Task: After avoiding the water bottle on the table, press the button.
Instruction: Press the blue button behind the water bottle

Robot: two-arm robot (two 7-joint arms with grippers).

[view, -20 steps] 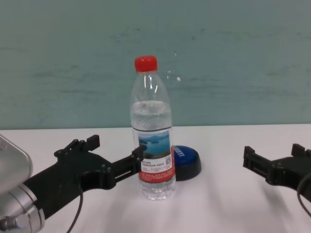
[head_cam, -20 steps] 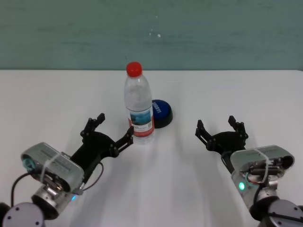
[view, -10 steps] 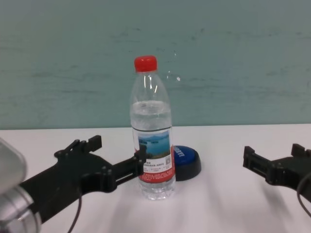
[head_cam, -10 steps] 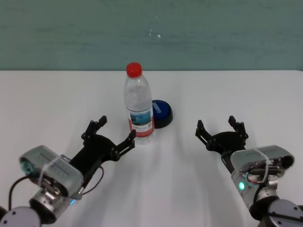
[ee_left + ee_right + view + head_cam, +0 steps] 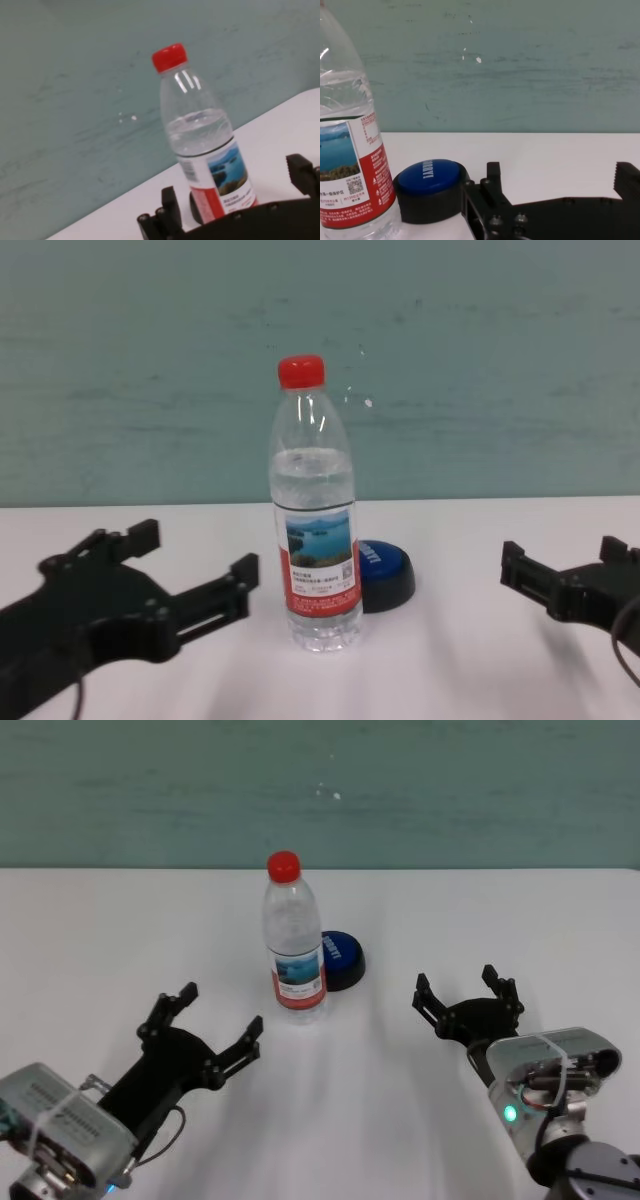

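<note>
The button (image 5: 341, 958) sits low on the table (image 5: 90, 940), its blue dome with white lettering on a black base, just behind the water bottle (image 5: 294, 942) and a little to the bottle's right side as the robot faces it; in the right wrist view the base of the button (image 5: 431, 195) stands right beside the foot of the bottle (image 5: 351, 160), though whether the two touch cannot be told. The water bottle stands upright with its red cap on, partly filled, its lake-photo label with the red band turned toward the robot. The left gripper (image 5: 203, 1032) lies nearer the robot than the bottle and off to the bottle's left, its two fingers spread wide and holding nothing, with a clear gap of white tabletop between its nearer fingertip and the bottle; the chest view shows the same gap between the left gripper (image 5: 185, 578) and the bottle (image 5: 313, 530). The right gripper (image 5: 463, 992) is well to the bottle's right and slightly nearer the robot than the button, its fingers likewise spread apart and empty, apart from both button and bottle.
</note>
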